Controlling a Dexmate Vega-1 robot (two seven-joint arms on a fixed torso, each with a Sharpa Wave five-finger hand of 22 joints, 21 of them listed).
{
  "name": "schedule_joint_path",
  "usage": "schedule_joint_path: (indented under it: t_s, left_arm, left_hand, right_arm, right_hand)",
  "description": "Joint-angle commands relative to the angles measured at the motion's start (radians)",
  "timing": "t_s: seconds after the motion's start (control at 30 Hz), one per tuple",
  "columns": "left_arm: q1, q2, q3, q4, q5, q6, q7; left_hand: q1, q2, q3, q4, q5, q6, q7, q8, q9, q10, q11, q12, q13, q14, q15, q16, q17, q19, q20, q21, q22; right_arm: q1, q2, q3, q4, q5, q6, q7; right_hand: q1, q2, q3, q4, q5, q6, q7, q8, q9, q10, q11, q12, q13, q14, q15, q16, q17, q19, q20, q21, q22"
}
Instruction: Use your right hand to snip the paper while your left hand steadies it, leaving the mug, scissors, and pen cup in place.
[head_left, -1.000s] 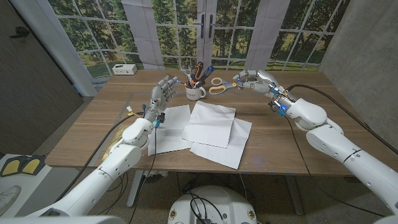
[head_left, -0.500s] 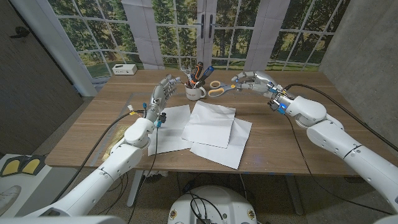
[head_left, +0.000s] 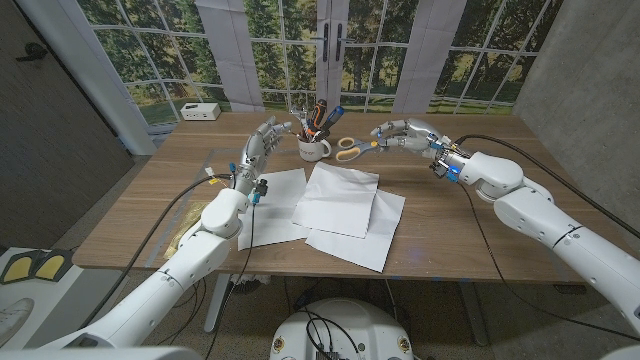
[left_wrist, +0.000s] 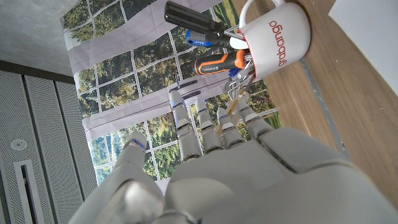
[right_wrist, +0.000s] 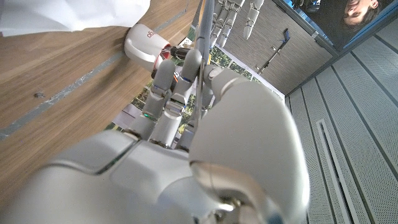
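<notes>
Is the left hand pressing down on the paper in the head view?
No: the left hand is raised beside the mug, beyond the paper.

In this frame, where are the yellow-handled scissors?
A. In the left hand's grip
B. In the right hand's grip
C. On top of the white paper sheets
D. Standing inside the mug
B: in the head view the scissors are up in the air just right of the mug, with the right hand holding them and the paper nearer the robot.
</notes>
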Motion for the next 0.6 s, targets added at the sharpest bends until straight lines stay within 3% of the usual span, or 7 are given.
schedule_joint_path:
  t_s: [0.03, 0.13, 0.2, 0.6]
  left_arm:
    - [0.006, 0.026, -0.002, -0.029, 0.076, 0.014, 0.030]
    - [0.005, 0.039, 0.003, -0.040, 0.104, 0.027, 0.037]
    - [0.006, 0.042, 0.005, -0.051, 0.148, 0.036, 0.069]
    - [-0.001, 0.078, 0.016, -0.096, 0.227, 0.086, 0.080]
  left_hand:
    - [0.077, 0.010, 0.027, -0.033, 0.006, 0.004, -0.002, -0.012, 0.004, -0.069, 0.009, -0.028, 0.001, -0.024, -0.037, -0.006, 0.000, -0.011, 0.008, -0.005, 0.001]
    - [0.131, 0.023, 0.047, -0.045, 0.003, -0.002, -0.003, -0.020, 0.004, -0.093, 0.006, -0.037, 0.002, -0.048, -0.032, -0.010, -0.001, -0.025, 0.010, -0.009, 0.001]
    - [0.204, -0.034, 0.043, -0.055, 0.001, -0.035, -0.003, -0.034, 0.005, -0.136, -0.001, -0.049, 0.004, -0.066, -0.035, -0.007, 0.001, -0.041, 0.010, -0.009, 0.001]
    - [0.347, -0.081, 0.048, -0.051, 0.008, -0.061, -0.010, -0.040, 0.014, -0.211, -0.015, -0.064, 0.010, -0.135, -0.031, -0.011, 0.002, -0.073, 0.017, -0.011, 0.000]
  right_arm:
    - [0.038, 0.004, -0.018, 0.036, 0.036, -0.047, 0.054]
    - [0.043, 0.003, -0.020, 0.039, 0.038, -0.058, 0.057]
    - [0.046, 0.003, -0.021, 0.042, 0.035, -0.058, 0.059]
    - [0.067, 0.003, -0.029, 0.056, 0.007, -0.060, 0.059]
  right_hand:
    - [0.003, 0.001, 0.010, -0.001, 0.009, -0.001, 0.002, -0.001, 0.001, 0.008, 0.007, -0.007, -0.002, 0.004, -0.094, 0.005, 0.001, 0.005, -0.100, 0.005, 0.004]
    - [0.004, 0.001, 0.011, -0.002, 0.010, -0.002, 0.002, -0.001, 0.001, 0.009, 0.008, -0.007, -0.003, 0.006, -0.095, 0.006, 0.001, 0.005, -0.100, 0.006, 0.004]
    - [0.003, 0.001, 0.011, -0.002, 0.011, -0.002, 0.005, -0.001, 0.000, 0.008, 0.009, -0.008, -0.004, 0.006, -0.094, 0.006, 0.001, 0.005, -0.100, 0.007, 0.004]
    - [0.004, 0.000, 0.014, -0.003, 0.014, -0.005, 0.004, -0.002, -0.003, 0.005, 0.006, -0.007, -0.002, 0.005, -0.094, 0.005, 0.000, 0.004, -0.100, 0.009, 0.003]
